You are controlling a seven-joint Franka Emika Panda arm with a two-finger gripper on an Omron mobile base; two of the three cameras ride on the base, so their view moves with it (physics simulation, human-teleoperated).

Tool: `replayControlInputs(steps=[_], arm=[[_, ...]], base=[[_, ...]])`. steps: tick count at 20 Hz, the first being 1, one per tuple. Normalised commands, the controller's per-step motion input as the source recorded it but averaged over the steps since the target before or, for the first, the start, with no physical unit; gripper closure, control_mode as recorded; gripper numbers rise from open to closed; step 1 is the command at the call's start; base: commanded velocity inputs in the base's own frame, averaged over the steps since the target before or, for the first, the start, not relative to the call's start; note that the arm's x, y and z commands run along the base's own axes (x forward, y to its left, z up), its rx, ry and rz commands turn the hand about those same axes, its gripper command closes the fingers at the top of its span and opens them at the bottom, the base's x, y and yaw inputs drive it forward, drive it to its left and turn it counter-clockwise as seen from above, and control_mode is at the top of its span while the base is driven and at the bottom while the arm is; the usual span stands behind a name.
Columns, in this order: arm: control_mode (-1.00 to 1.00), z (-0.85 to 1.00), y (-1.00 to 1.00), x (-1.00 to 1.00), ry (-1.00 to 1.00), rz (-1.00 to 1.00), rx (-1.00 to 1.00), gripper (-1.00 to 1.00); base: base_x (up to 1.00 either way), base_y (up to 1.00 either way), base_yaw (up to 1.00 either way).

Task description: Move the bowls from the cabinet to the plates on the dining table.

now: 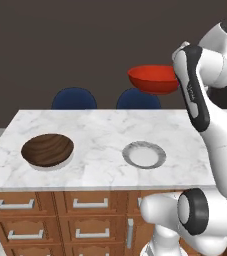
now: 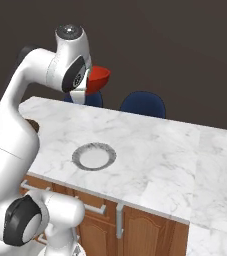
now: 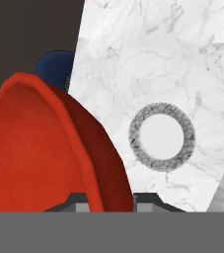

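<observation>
One bowl down, one to go! Dark wooden bowl (image 1: 47, 149) already resting on its plate at the left end of the marble dining table (image 1: 100, 131). Glossy red bowl (image 1: 153, 79) up in the air, pinched by its rim in the narrowly closed gripper (image 3: 106, 200), above the table's far edge by the blue chairs (image 1: 74, 98). Empty plate (image 1: 144, 154) waiting just below and nearer. Left, by the look of it: lowering, centring, releasing.
</observation>
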Motion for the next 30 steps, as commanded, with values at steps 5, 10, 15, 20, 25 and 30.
replayControlInputs(steps=[5,10,15,20,25,30], arm=[[-1.00,-0.44,0.02,-0.24,0.09,-0.10,-0.06,1.00],[-1.00,-0.47,0.06,-0.33,0.01,-0.09,-0.06,1.00],[-1.00,-0.46,0.12,-0.24,-0.01,-0.09,-0.04,1.00],[-1.00,-0.36,0.16,-0.01,-0.06,-0.07,0.00,1.00],[-1.00,-0.34,0.14,0.00,-0.05,-0.07,0.00,1.00],[-1.00,-0.30,0.06,0.00,-0.04,-0.07,0.00,1.00]], base=[[0.00,0.00,0.00],[0.00,0.00,0.00],[0.00,0.00,0.00],[0.00,0.00,0.00],[0.00,0.00,0.00],[0.00,0.00,0.00]])
